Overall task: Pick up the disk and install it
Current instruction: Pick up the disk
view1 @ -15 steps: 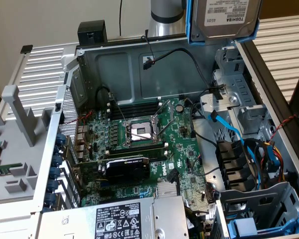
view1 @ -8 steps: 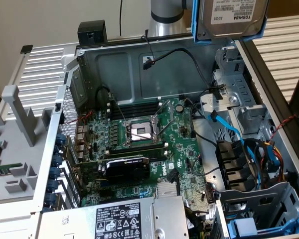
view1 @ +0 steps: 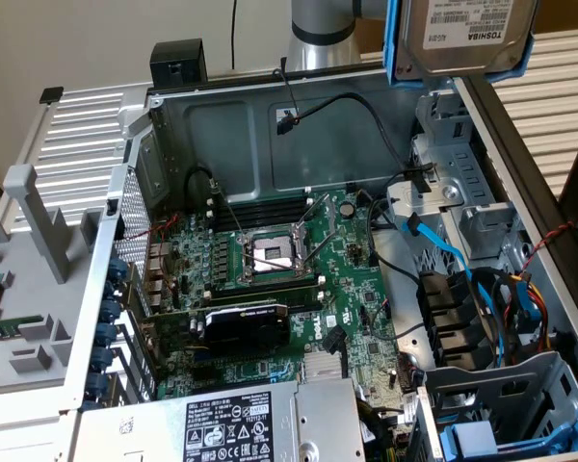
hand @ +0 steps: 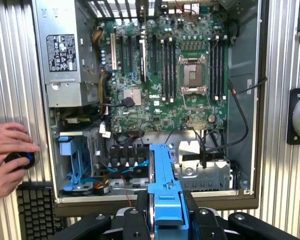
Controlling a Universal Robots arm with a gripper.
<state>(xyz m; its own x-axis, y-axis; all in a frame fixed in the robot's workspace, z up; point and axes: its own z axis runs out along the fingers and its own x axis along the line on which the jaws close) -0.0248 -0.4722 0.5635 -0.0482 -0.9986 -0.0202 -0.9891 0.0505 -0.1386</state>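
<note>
The disk (view1: 462,34), a silver hard drive with a white printed label in a bright blue carrier, hangs high above the open computer case (view1: 173,106), over its corner at the exterior view's upper right. In the wrist view the disk (hand: 165,170) stands edge-on, its blue carrier rail running out from my gripper (hand: 166,202). The black fingers (hand: 141,212) press on both sides of the carrier, so the gripper is shut on it. Beneath the disk lie the metal drive bays (hand: 205,170) and black connectors with blue cables (hand: 125,157).
The case holds a motherboard (view1: 289,269) with a bare processor socket (view1: 270,252), a grey power supply box (view1: 231,423) and a blue carrier (view1: 482,438) in a bay. Loose black and blue cables (view1: 433,241) cross the bays. A person's hands (hand: 7,155) rest on a round knob beside a keyboard (hand: 35,210).
</note>
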